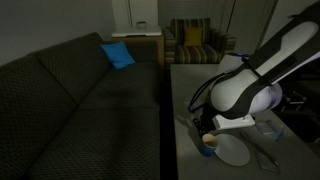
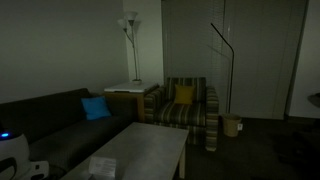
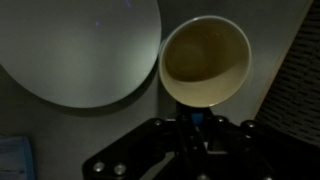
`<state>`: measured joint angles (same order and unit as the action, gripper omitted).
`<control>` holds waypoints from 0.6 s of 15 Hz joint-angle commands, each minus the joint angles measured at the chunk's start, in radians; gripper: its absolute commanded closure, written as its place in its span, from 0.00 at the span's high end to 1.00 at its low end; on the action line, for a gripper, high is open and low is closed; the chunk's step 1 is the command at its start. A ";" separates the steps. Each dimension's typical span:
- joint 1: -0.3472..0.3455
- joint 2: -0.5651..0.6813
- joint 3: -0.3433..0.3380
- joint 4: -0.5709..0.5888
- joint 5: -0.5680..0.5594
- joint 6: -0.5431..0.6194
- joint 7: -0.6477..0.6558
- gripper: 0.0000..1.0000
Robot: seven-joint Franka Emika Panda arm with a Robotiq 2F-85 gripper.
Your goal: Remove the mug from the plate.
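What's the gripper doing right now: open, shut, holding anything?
Gripper: nearly shut, holding the mug. It sits at the near rim of the mug.

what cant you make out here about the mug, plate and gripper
- Gripper tips: in the wrist view they disappear in the dark by the mug.
- Mug resting or lifted: the wrist view looks straight down; that exterior view is too dim and small.
- Plate: cut off by the wrist view's top and left edges.
- Mug handle: not visible anywhere.
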<state>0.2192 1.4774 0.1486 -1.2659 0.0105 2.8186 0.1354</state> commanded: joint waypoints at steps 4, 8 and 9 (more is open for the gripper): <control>0.011 -0.001 -0.011 -0.033 0.034 0.040 0.008 0.03; 0.023 -0.002 -0.021 -0.039 0.025 0.007 0.009 0.03; 0.025 -0.002 -0.021 -0.040 0.024 0.000 0.008 0.03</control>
<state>0.2252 1.4750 0.1439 -1.2722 0.0105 2.8250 0.1463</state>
